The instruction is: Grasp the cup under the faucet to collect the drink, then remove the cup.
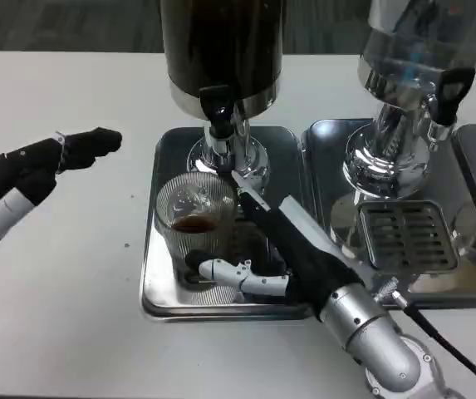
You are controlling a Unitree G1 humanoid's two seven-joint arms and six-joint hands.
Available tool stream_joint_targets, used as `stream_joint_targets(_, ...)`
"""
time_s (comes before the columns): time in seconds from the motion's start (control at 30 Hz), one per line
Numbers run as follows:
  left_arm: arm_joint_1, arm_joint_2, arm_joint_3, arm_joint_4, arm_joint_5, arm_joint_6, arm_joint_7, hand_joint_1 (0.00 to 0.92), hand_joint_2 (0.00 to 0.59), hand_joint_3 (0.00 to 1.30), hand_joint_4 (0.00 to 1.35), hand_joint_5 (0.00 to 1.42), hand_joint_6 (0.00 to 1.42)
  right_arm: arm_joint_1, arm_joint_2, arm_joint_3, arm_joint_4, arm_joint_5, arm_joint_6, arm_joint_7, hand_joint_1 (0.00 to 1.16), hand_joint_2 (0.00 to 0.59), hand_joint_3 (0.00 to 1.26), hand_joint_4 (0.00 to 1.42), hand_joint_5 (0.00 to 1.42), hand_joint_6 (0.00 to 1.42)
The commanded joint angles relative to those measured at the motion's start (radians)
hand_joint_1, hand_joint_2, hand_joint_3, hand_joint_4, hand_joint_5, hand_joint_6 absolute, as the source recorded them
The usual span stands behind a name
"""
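So the white surface (63, 316) is taking up most of the shot, and two drink dispensers are sitting on it toward the back. The dark dispenser (221, 50) is standing on a shiny metal tray (159, 283), and its black-handled faucet (215, 108) is hanging right above the cup. Next to it on the right, a clear dispenser (420, 50) is sitting on its own steel tray (470, 287) with a slotted drip grate (404, 237) in front of it.

The robot's right arm (370, 332) is reaching in diagonally from the bottom right, and the right hand (258, 249) is open around the cup: one finger is running up along the cup's right side toward the faucet base, another is curling around the front of the cup low down (not a proper hold yet, fingers still spread).

The left hand (51, 158) is hanging over the bare surface on the left, well apart from the tray, fingers open and holding nothing as far as I can tell.

The ribbed clear cup (194, 220) is standing upright on the dark dispenser's tray, directly under the faucet, with a little brown drink (193, 224) sitting in it.
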Motion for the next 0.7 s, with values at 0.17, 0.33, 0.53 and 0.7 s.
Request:
stream_joint_targets(0.17, 0.029, 0.01, 0.006, -0.015, 0.002, 0.012, 0.018, 0.0, 0.133, 0.28, 0.2, 0.15, 0.14, -0.011, 0.012, 0.024, -0.003, -0.005, 0.022, -0.006, 0.59, 0.189, 0.0, 0.0, 0.0, 0.07)
stream_joint_targets(0.33, 0.039, 0.013, 0.01, -0.021, 0.0, 0.016, 0.025, 0.0, 0.133, 0.29, 0.2, 0.15, 0.14, -0.008, 0.013, 0.039, -0.014, -0.034, 0.034, -0.038, 0.59, 0.19, 0.0, 0.0, 0.0, 0.08)
stream_joint_targets(0.53, 0.049, 0.011, 0.01, -0.028, -0.001, 0.018, 0.028, 0.0, 0.138, 0.29, 0.2, 0.15, 0.14, 0.004, 0.02, 0.047, -0.017, -0.063, 0.044, -0.074, 0.6, 0.194, 0.0, 0.0, 0.03, 0.11)
stream_joint_targets(0.7, 0.054, 0.012, 0.009, -0.032, 0.001, 0.023, 0.032, 0.0, 0.14, 0.29, 0.2, 0.15, 0.14, 0.005, 0.025, 0.06, -0.019, -0.094, 0.066, -0.092, 0.6, 0.194, 0.0, 0.0, 0.1, 0.21)
